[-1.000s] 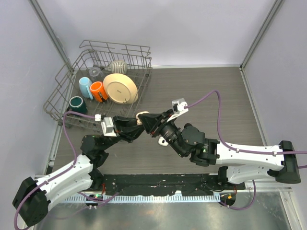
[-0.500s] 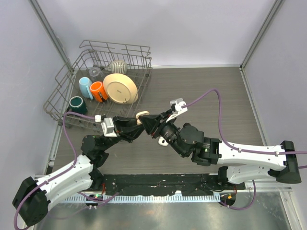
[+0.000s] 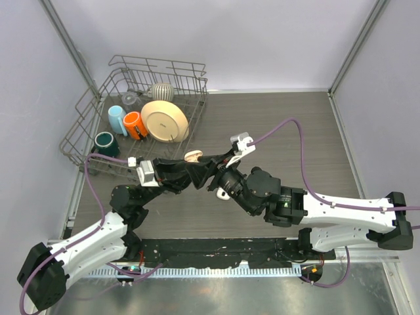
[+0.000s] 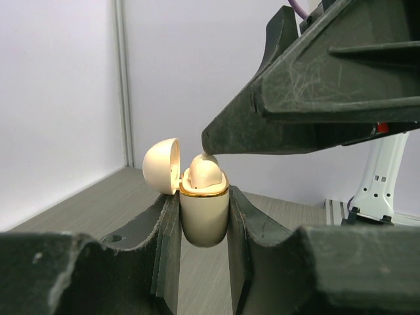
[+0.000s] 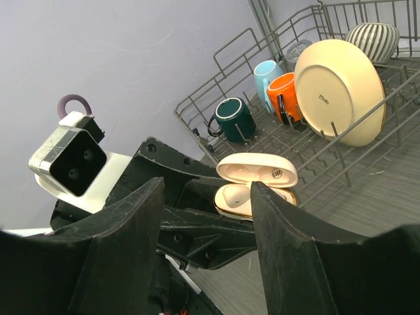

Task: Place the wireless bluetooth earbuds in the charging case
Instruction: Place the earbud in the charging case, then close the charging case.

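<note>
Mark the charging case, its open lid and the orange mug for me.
charging case [image 4: 205, 222]: left wrist view, body front.
open lid [image 5: 252, 168]: right wrist view, inner face.
orange mug [image 5: 293, 89]: right wrist view, side wall.

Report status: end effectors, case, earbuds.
Left end effector shut on case, lid open. Right end effector open, fingertip at earbud. Earbud sits in case, top poking out. Other earbuds not seen.
</note>
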